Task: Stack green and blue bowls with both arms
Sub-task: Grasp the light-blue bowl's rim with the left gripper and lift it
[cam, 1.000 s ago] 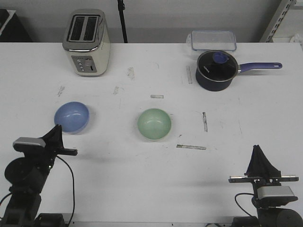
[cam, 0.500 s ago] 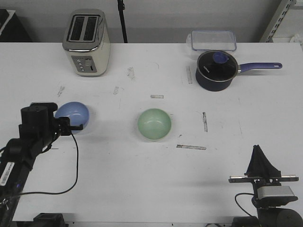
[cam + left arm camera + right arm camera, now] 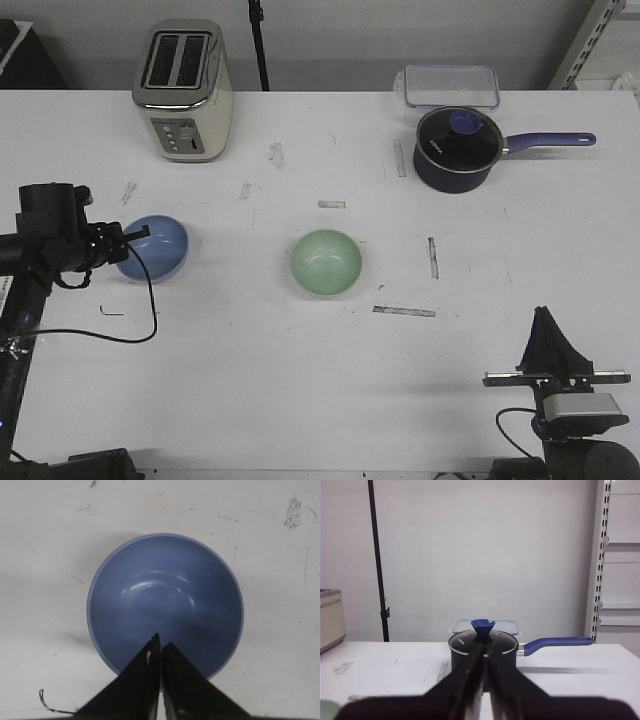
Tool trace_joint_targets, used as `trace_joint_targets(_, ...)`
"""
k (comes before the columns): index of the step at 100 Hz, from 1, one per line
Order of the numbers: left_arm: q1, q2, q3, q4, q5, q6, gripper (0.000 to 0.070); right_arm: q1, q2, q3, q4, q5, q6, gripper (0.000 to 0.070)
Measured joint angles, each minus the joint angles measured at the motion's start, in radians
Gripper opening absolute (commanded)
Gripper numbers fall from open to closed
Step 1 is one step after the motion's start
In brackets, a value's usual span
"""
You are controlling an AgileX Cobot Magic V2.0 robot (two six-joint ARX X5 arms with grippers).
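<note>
while left hand (image 3: 160,647) hangs fingers together over blue bowl (image 3: 165,602) rim, green bowl (image 3: 326,262) well apart.

Scuffed white table (image 3: 300,380) carries kitchenware.
Blue bowl (image 3: 155,247), green bowl (image 3: 326,262), toaster (image 3: 183,90), lidded saucepan (image 3: 458,148), clear container (image 3: 451,85).

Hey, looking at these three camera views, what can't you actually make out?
- Blue bowl: in the front view the left claw covers its left rim; whether the claw touches the bowl cannot be told.
- Green bowl: the right wrist view's edge cuts off all but a sliver.
- Toaster: cut off by the same view's edge.
- Saucepan: contents hidden under its lid.
</note>
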Motion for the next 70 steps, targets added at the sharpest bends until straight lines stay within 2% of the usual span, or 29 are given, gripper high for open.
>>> trace_joint_targets(8, 0.045, 0.034, 0.0, -0.024, 0.048, -0.01, 0.0002, 0.0, 0.0, 0.0, 0.0, 0.0, 0.0, 0.0009)
trace_joint_targets(17, 0.092, 0.071, 0.0, -0.025, 0.058, -0.022, 0.0024, 0.0, 0.0, 0.0, 0.0, 0.0, 0.0, 0.0009)
trace_joint_targets(20, 0.102, 0.082, 0.0, -0.026, 0.058, -0.025, 0.0077, 0.0, 0.0, 0.0, 0.0, 0.0, 0.0, 0.0009)
trace_joint_targets(31, 0.129, 0.12, 0.0, -0.031, 0.069, -0.049, 0.0341, 0.0, 0.0, 0.0, 0.0, 0.0, 0.0, 0.0009)
trace_joint_targets(36, 0.14, 0.135, 0.0, -0.033, 0.082, -0.056, 0.0408, 0.0, 0.0, 0.0, 0.0, 0.0, 0.0, 0.0009)
trace_joint_targets(42, 0.149, 0.148, 0.0, -0.032, 0.084, -0.057, 0.0452, 0.0, 0.0, 0.0, 0.0, 0.0, 0.0, 0.0009)
trace_joint_targets(70, 0.157, 0.23, 0.0, 0.026, 0.085, -0.068, 0.0449, 0.0, 0.0, 0.0, 0.0, 0.0, 0.0, 0.0009)
